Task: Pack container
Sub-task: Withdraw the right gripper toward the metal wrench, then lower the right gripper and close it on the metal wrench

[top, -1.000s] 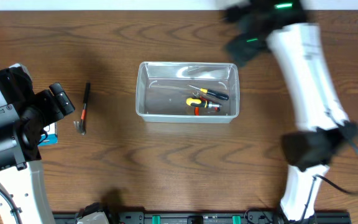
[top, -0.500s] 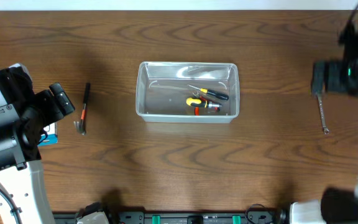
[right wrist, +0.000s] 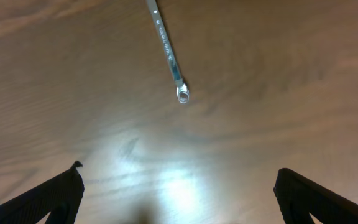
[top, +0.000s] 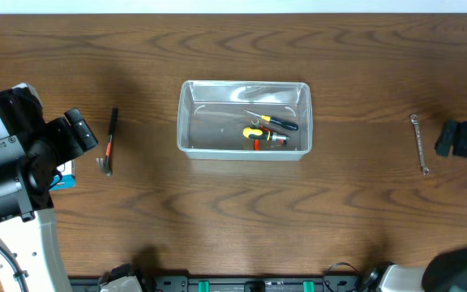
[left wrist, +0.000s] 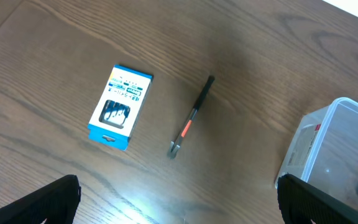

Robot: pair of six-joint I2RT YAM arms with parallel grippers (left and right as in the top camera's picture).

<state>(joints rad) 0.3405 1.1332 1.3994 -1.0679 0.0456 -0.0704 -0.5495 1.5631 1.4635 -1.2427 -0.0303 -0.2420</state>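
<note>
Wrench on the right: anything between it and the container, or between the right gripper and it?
Nothing visible. The wrench lies on the tabletop right of the container, with only bare wood between them. The right gripper hangs open near it, and nothing lies between the two.

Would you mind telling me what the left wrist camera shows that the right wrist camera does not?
Only the left wrist view shows the blue-and-white box, the slim tool with a black and orange handle lying apart from it, and one corner of the clear container. Only the right wrist view shows the silver wrench, lying alone on the wood. Both show the brown wooden table and dark fingers spread wide at the bottom corners: the left gripper and the right gripper are open and hold nothing.
</note>
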